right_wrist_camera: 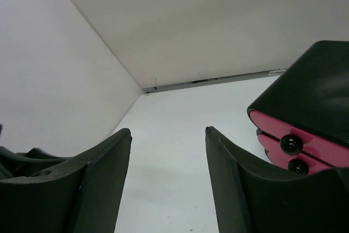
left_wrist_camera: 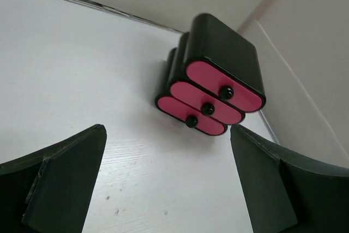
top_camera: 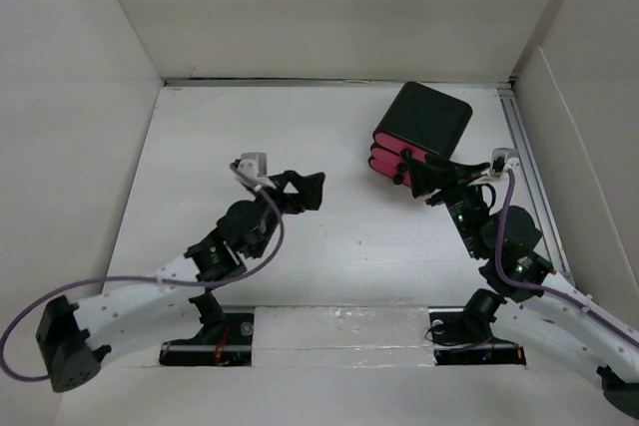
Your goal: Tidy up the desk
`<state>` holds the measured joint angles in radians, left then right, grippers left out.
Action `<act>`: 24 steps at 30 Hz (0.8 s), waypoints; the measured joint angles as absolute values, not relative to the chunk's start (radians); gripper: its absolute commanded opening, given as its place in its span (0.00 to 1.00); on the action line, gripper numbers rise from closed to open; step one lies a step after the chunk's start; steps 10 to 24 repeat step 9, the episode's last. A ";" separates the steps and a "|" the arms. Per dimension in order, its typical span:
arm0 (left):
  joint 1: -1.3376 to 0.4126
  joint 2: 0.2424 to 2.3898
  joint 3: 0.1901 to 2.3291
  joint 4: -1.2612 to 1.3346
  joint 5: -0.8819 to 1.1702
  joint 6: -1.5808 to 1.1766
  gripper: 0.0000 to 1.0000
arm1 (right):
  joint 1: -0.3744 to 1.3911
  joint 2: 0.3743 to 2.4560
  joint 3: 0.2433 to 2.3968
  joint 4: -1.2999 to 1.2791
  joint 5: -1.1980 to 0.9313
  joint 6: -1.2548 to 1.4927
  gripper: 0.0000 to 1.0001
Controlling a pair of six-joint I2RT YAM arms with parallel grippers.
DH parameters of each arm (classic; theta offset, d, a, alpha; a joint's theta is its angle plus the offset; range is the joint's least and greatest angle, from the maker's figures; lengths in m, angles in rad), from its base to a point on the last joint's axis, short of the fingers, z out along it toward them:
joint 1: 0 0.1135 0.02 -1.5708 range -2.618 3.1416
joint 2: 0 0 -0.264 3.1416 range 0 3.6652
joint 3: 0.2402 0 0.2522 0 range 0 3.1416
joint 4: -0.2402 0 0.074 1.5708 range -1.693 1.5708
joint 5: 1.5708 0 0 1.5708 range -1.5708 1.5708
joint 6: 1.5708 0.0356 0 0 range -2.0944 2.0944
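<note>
I have the left gripper (top_camera: pixel 312 192) moving over the middle of the desk (top_camera: pixel 329 127), claw released and spread wide with nothing between its fingers. It points toward the far right, so its wrist camera gives me a clean look at the small black cabinet (top_camera: pixel 431 119).

The cabinet sits on the desk near the back right corner, close to the white enclosure walls (top_camera: pixel 329 7), with its three pink drawers (left_wrist_camera: pixel 218 83) facing the arms. That orientation, I judge, is why I work it from the front.

The right gripper (top_camera: pixel 417 175) hangs just in front of the drawer fronts. Its claw is partly spread and empty: through its wrist camera I see only bare desk and wall in the gap, with the cabinet off to one side of the fingers. From above I cannot tell whether a finger touches a drawer or a black knob (left_wrist_camera: pixel 226 92).

The drawer fronts look stepped from the left wrist view. Whether they are pulled out or simply built that way, I cannot say, so I treat closing them as a possible step.
</note>
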<state>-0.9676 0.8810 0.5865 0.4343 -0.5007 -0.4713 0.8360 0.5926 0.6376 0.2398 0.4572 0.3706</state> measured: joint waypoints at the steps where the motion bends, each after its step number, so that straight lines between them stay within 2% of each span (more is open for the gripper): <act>1: -0.966 0.807 0.562 0.398 -0.535 -0.490 0.94 | 0.836 0.588 0.638 0.240 0.453 0.371 0.62; 9: -0.952 0.346 0.400 0.177 -0.661 -0.615 0.95 | 0.836 0.575 0.638 0.241 0.418 0.374 0.62; 24: -0.952 0.346 0.400 0.177 -0.661 -0.615 0.95 | 0.836 0.575 0.638 0.241 0.418 0.374 0.62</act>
